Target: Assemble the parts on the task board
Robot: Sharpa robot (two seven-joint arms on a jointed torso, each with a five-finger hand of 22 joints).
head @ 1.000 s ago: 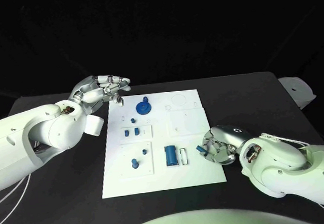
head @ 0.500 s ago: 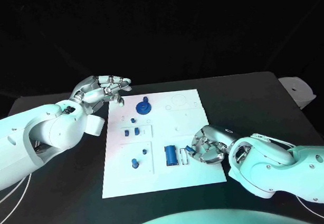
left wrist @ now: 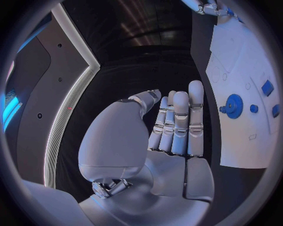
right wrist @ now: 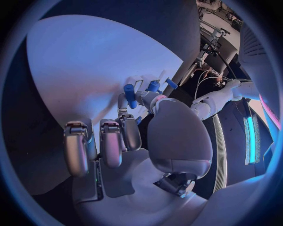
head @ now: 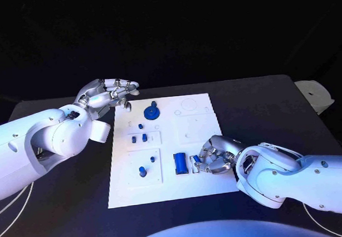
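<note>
While the left hand (head: 108, 93) hangs off the far-left corner of the task board (head: 213, 185) with its fingers loosely curled around nothing, the right hand (head: 214, 155) sits low over the board's near-right area, fingers bent down right beside the dark blue cylinder (head: 179, 163). It's pinching a small blue piece. That cylinder lies flat, long axis running near-to-far, next to a small white slot. Farther up there's a blue gear (head: 152, 114) with a peg pointing away from the robot, two little upright blue pegs (head: 139, 138) in a recess, and another blue piece (head: 142, 172) at near-left. No readable writing anywhere on the board.
</note>
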